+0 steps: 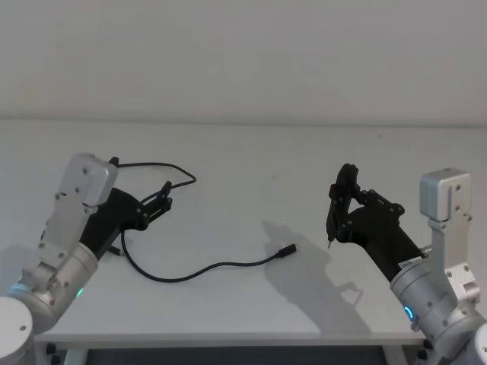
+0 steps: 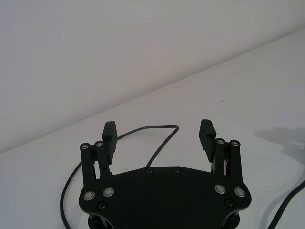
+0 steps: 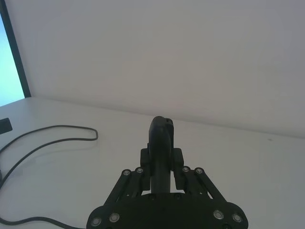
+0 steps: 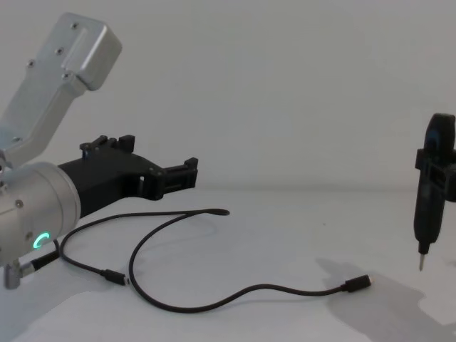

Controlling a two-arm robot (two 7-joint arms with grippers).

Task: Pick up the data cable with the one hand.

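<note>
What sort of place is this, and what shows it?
Probably a robotics lab bench: a plain white table against a blank wall, the left gripper and right gripper above it, one data cable laid out.

left hand (image 1: 166,195): fingers spread, beside data cable (image 1: 199,269) | right hand (image 1: 330,236): raised, well apart

Bare table (image 1: 251,198) surrounds data cable (image 1: 228,264); clear descent above its middle span. Left gripper (image 1: 166,195) overhangs cable's left loop; right gripper (image 1: 335,217) stands well apart.
</note>
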